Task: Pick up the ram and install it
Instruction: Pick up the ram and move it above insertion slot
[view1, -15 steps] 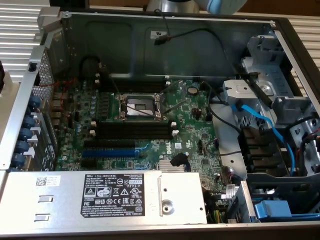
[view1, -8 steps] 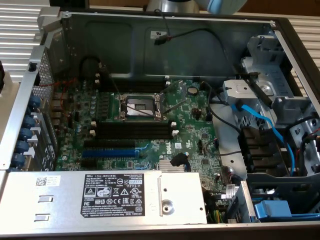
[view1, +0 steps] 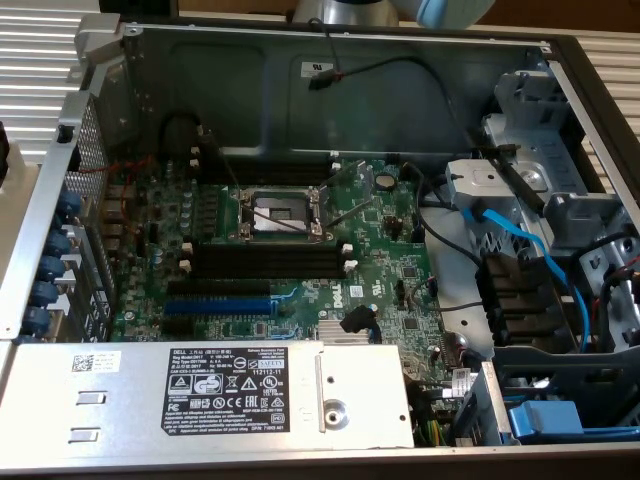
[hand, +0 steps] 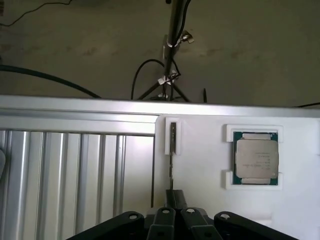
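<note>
Exterior view first: the open Dell case has the motherboard lying flat, the empty CPU socket near the middle, and the long black memory slots at roughly 6 o'clock from it. The blue expansion slot is a bit further out toward 7 o'clock. All the memory slots look empty to me, and the white end clips are tiny, so I can't say if they're flipped open. If they aren't, a stick pushed down there would jam or sit crooked. Wrist view: my gripper is closed right down, and the ram, seen edge-on, runs straight into the fingertips, so I reckon I've got it pinched by one end. Its far end sits in the white cradle on the bench, with a processor chip in its own cradle well off to the side. My worry is that a thin board gripped at one end can twist, snag on the cradle walls, or slip if I lift at an angle.
</note>
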